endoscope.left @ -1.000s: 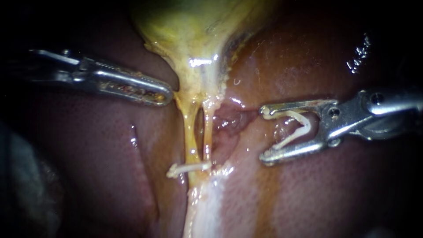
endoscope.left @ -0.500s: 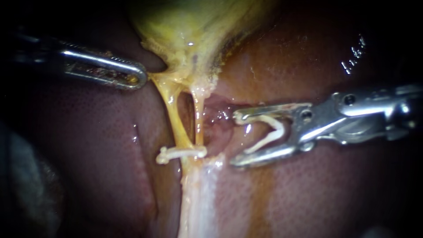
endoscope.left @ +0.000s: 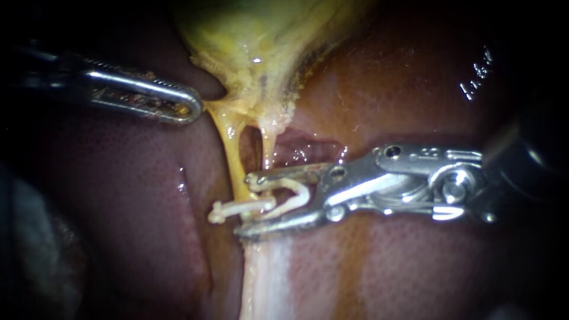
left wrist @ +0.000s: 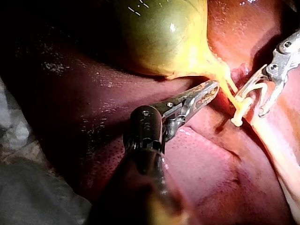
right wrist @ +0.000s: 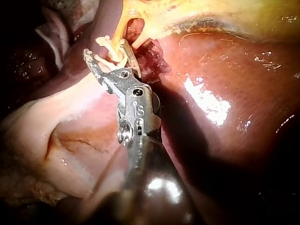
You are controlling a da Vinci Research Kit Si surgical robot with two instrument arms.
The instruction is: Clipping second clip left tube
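Gallbladder [endoscope.left: 261,35], yellow-green, is hanging at 12 o'clock in the endoscope view, narrowing into two thin yellow tubes over the dark red liver [endoscope.left: 427,266]. The left tube [endoscope.left: 234,159] is the thicker one and is slanting from the gallbladder's neck toward 5 o'clock. The right tube [endoscope.left: 265,145] is running just beside it, with a dark gap showing between them. Both are ending at a closed clip [endoscope.left: 228,208], white, which is lying crosswise near the centre with its free end sticking out toward 9 o'clock. From there a pale strip of tissue [endoscope.left: 267,278] is running on toward 6 o'clock.

The left instrument [endoscope.left: 194,110] is coming in from 10 o'clock. Its jaws are lying pressed together, and the tip is touching the yellow tissue at the gallbladder's neck, at the head of the left tube.

The right instrument [endoscope.left: 244,204] is coming in from 3 o'clock. Its jaws are standing wide apart and carrying an open clip [endoscope.left: 303,194], a white V whose legs are lying along the inner face of each jaw. The upper jaw is crossing the foot of the right tube, and its tip is reaching the left tube just above the closed clip. The lower jaw is lying just below the closed clip, at the head of the pale strip. Whether the left tube is sitting between the open clip's legs I cannot tell.
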